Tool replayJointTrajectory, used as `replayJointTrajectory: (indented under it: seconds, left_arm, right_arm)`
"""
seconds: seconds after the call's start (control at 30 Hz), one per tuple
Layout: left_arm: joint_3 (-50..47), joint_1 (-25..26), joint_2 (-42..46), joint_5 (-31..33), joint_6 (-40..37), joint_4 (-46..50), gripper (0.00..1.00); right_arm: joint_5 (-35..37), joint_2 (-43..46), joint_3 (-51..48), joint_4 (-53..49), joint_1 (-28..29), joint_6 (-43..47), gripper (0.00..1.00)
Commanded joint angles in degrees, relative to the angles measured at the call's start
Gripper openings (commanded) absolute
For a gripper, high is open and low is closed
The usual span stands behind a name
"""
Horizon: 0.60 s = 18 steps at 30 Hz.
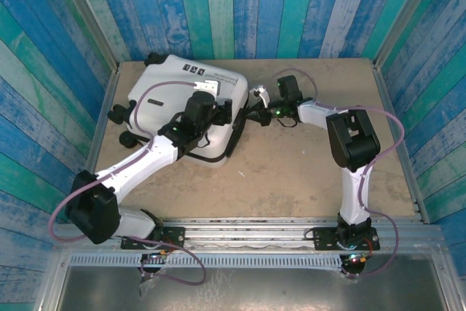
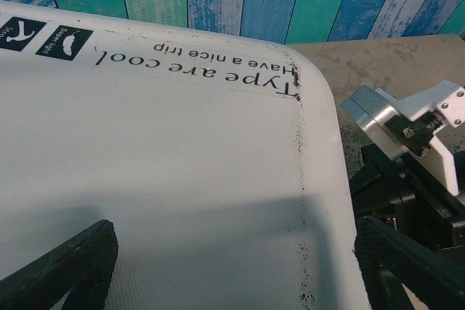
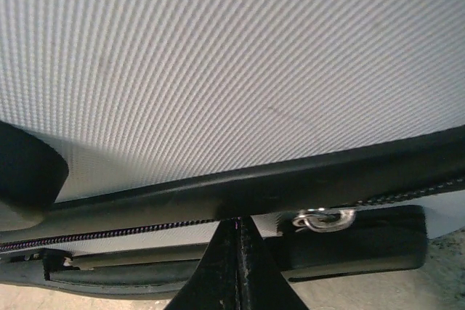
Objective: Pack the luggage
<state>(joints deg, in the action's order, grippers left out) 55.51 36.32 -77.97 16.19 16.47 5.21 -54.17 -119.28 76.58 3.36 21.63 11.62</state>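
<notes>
The suitcase lies closed, far left on the table. Over it the left claw hangs released. The right claw is clenched at the zipper — beside the pull, so it may tug nothing.

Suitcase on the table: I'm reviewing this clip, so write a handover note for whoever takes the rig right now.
Left gripper: jaws open, over the white shell of the suitcase, holding nothing.
Right gripper: jaws shut at the black zipper trim on its right edge, beside a metal ring; unclear whether anything is pinched.
Done: suitcase lies lid down on the table.
Left: confirm the zip runs fully shut.
</notes>
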Motion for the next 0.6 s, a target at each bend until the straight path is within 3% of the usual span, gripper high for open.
replayJointTrajectory:
  seconds: [0.0,0.03,0.13,0.17,0.4,0.5,0.57]
  left_arm:
    - [-5.39,0.6,-3.75,-7.05,3.34,18.28,0.87]
    - [-5.44,0.6,-3.67,-6.93,3.31,18.41,0.87]
    - [-5.72,0.54,-3.12,-6.41,3.49,18.38,0.87]
    - [-5.78,0.67,-2.85,-6.27,3.63,18.34,0.87]
    - [-5.98,0.64,-0.75,-3.31,5.19,19.15,0.87]
    - [-6.84,0.82,4.41,-2.91,5.12,17.47,0.86]
    - [-8.68,1.38,11.16,-2.46,4.18,14.05,0.86]
  right_arm:
    - [-1.4,1.05,-0.22,-0.37,0.17,-0.05,0.01]
    - [-0.83,1.2,-0.4,-0.45,0.17,-0.19,0.01]
    - [4.04,1.81,-0.84,-1.94,0.26,-0.98,0.2]
    - [6.23,1.93,-0.8,-3.34,0.41,-0.81,0.21]
    - [24.66,1.28,0.69,-17.28,3.07,2.14,0.08]
    - [24.85,2.95,-2.06,-17.09,2.51,-0.89,0.08]
    - [22.18,5.49,-4.59,-15.48,1.56,-3.79,0.16]
